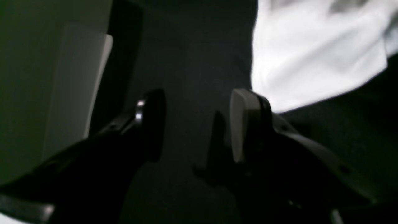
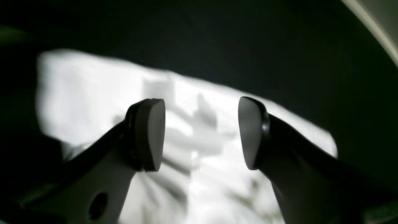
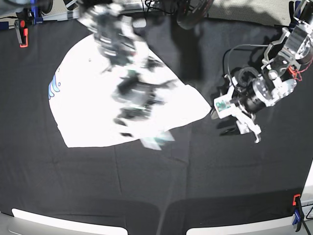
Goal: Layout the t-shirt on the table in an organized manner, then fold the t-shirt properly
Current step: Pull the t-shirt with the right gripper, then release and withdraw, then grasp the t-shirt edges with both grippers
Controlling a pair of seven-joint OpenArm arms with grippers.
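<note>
Base view gives us the white short-sleeved t-shirt (image 3: pixel 93 105) lying on the wrinkled black cloth desk (image 3: pixel 161 176), left of centre, its print mostly hidden. Our right claw (image 3: pixel 146 129) is a motion blur over the shirt, released. Our left claw (image 3: pixel 239 125), at three o'clock, stands released beside the hem, holding nothing.

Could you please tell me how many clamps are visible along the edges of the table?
2: an orange clamp at the table's far left edge, and another clamp at its near right corner. Others may lie outside the view.
</note>
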